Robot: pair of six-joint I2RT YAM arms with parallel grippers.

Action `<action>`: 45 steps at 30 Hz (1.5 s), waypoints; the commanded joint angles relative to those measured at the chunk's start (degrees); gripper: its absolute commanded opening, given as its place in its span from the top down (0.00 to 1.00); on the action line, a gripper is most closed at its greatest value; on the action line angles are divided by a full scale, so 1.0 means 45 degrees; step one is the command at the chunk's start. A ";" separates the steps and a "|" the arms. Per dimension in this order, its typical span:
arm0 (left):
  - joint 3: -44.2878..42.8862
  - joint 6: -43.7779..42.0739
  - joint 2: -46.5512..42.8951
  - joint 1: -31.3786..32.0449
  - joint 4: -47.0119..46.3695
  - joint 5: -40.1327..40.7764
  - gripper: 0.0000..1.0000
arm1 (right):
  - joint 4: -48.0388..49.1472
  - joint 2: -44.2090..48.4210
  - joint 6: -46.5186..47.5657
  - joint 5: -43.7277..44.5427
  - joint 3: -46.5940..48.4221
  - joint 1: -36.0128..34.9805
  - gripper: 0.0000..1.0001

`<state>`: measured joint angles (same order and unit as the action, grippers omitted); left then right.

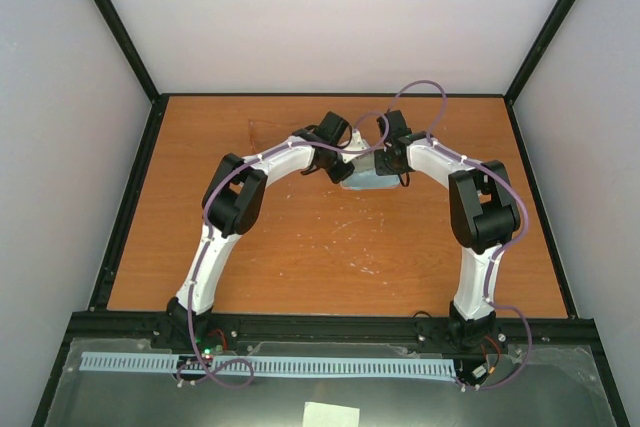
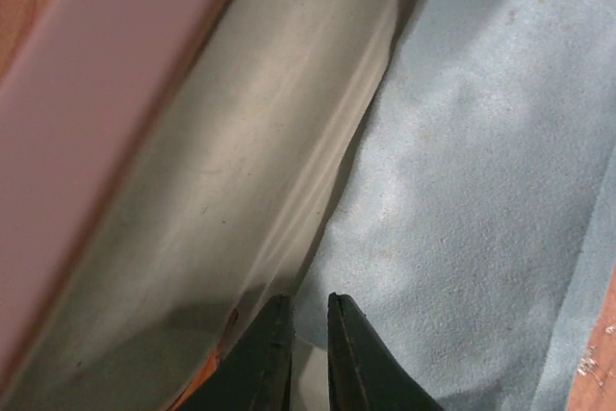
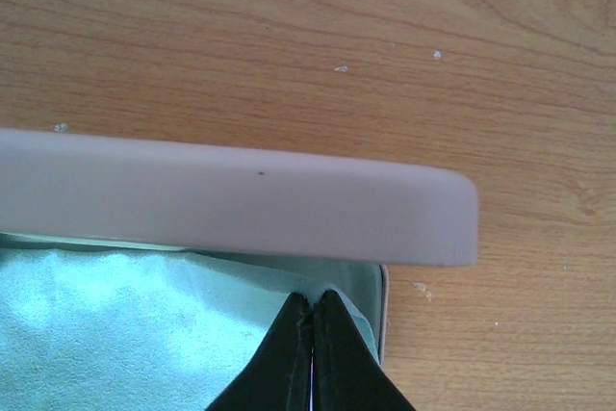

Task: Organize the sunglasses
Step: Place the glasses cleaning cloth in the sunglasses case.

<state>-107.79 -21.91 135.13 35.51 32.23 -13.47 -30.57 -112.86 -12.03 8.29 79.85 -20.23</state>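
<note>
Cloth (image 3: 115, 329) edge at case (image 3: 241, 201) corner | right hand (image 3: 311, 300) closed | table (image 3: 481, 55) beyond

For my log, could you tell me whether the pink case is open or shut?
Open: the pink case shows its pale lining, with the blue cloth lying on it.
</note>
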 commanded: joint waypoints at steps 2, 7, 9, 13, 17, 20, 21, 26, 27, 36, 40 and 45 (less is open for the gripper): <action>-0.0130 -0.0148 -0.0525 0.0147 0.0376 -0.0302 0.84 | 0.0039 0.0026 -0.0159 0.0017 0.0190 -0.0001 0.97; -0.0095 -0.0216 -0.0304 0.0193 0.0552 -0.0073 0.81 | 0.0093 0.0125 -0.0214 0.0009 0.0049 -0.0016 0.97; -0.0192 -0.0233 -0.0143 0.0224 0.0713 0.0009 0.78 | 0.0078 0.0156 -0.0217 0.0029 0.0037 -0.0015 0.97; -0.0387 -0.0277 0.0134 0.0272 0.1148 0.0007 0.74 | 0.0125 0.0290 -0.0228 0.0070 -0.0094 -0.0010 0.97; -0.0152 -0.0274 0.0213 0.0365 0.1116 0.0003 0.75 | 0.0226 0.0376 -0.0251 0.0002 -0.0298 -0.0016 0.97; -0.0069 -0.0227 0.0415 0.0427 0.0998 0.0006 0.80 | 0.0262 0.0423 -0.0246 -0.0060 -0.0409 -0.0016 0.97; -0.0070 -0.0228 0.0463 0.0444 0.0975 0.0009 0.83 | 0.0276 0.0457 -0.0252 -0.0053 -0.0451 -0.0012 0.97; -0.0100 -0.0194 0.0727 0.0466 0.0969 -0.0127 0.99 | 0.0313 0.0537 -0.0197 -0.0028 -0.0609 -0.0006 0.97; -0.0107 -0.0173 0.0730 0.0469 0.0988 -0.0174 0.99 | 0.0326 0.0549 -0.0183 -0.0027 -0.0630 -0.0003 0.97; -0.0119 -0.0220 0.0197 0.0469 0.0765 0.0374 1.00 | 0.0503 0.0655 -0.0268 -0.0050 -0.0637 0.0023 0.97; -0.0360 -0.0339 -0.0074 0.0469 0.0510 0.0804 1.00 | 0.0593 0.0696 -0.0270 0.0011 -0.0636 0.0023 0.97; -0.0800 -0.0426 -0.0088 0.0428 0.0427 0.1177 1.00 | 0.0665 0.0644 -0.0270 0.0058 -0.0598 0.0042 0.97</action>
<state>-108.31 -22.22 135.48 36.58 34.81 -11.18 -29.06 -111.94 -12.88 8.03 77.52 -19.90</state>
